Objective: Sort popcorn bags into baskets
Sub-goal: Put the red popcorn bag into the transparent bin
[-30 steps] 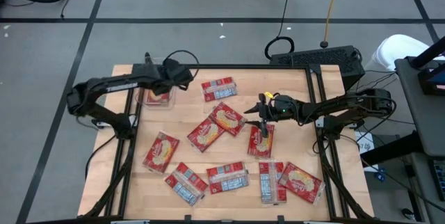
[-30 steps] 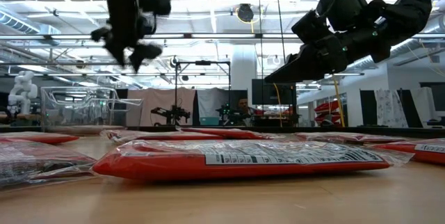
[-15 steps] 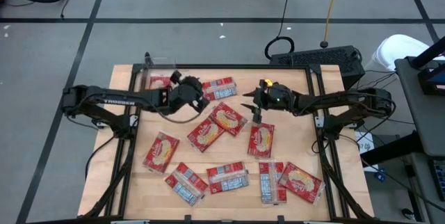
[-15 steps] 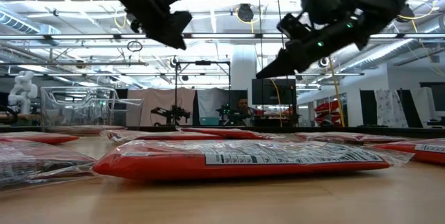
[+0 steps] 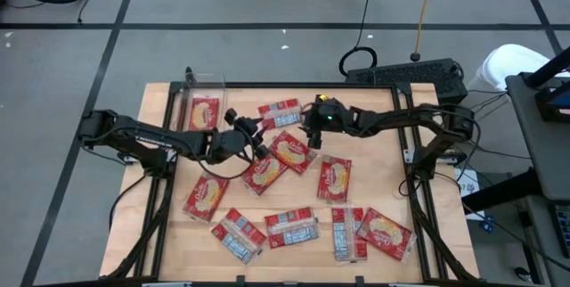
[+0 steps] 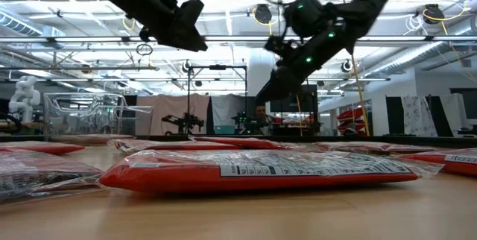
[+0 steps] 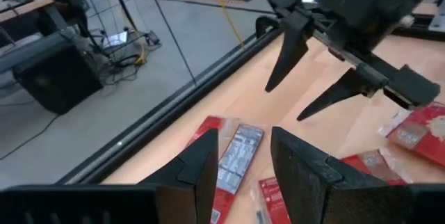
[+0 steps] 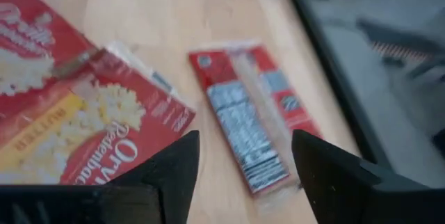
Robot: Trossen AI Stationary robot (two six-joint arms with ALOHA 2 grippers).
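Several red popcorn bags lie flat on the wooden table, some showing a popcorn picture (image 5: 292, 151), others a white label panel (image 5: 280, 113). One more bag (image 5: 204, 111) lies inside the clear basket (image 5: 184, 100) at the far left. My left gripper (image 5: 260, 137) hovers open above the table's middle; the label-side bag (image 7: 238, 156) shows between its fingers. My right gripper (image 5: 309, 125) hangs open just right of that same bag (image 8: 249, 123), fingers slanting down and to the left. Both grippers stay above the table in the low view, the left (image 6: 195, 40) and the right (image 6: 262, 95).
More bags lie toward the near edge (image 5: 291, 226) and the near right (image 5: 386, 233). The two grippers are close together; the right gripper (image 7: 313, 78) shows in the upper right of the left wrist view. A dark rail (image 5: 294, 86) runs along the far edge. The clear basket (image 6: 93, 117) stands far left.
My left gripper has swung from above the basket toward the table's right and near side, ending over the middle. My right gripper has moved from above a bag right of centre toward the far left, toward the label-side bag. The bags have stayed where they were.
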